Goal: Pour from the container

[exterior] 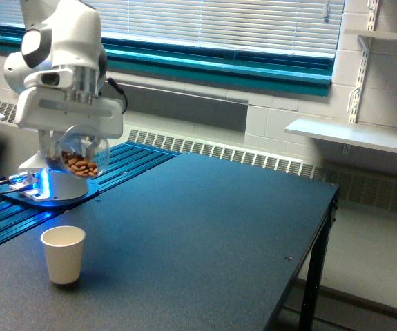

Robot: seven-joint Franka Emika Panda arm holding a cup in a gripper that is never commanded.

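Dark tabletop (205, 227) lay under your arm. Your gripper (74, 141) was clamped on the container (78, 156), holding it in the air so its brown pieces sat low inside. It hung above and behind the white paper cup (63, 254), probably lined up for pouring; nothing was spilling yet.

Daylight through the blinds (239, 27) lights the room evenly, with blue glow at the arm base (43, 183) and soft focus throughout
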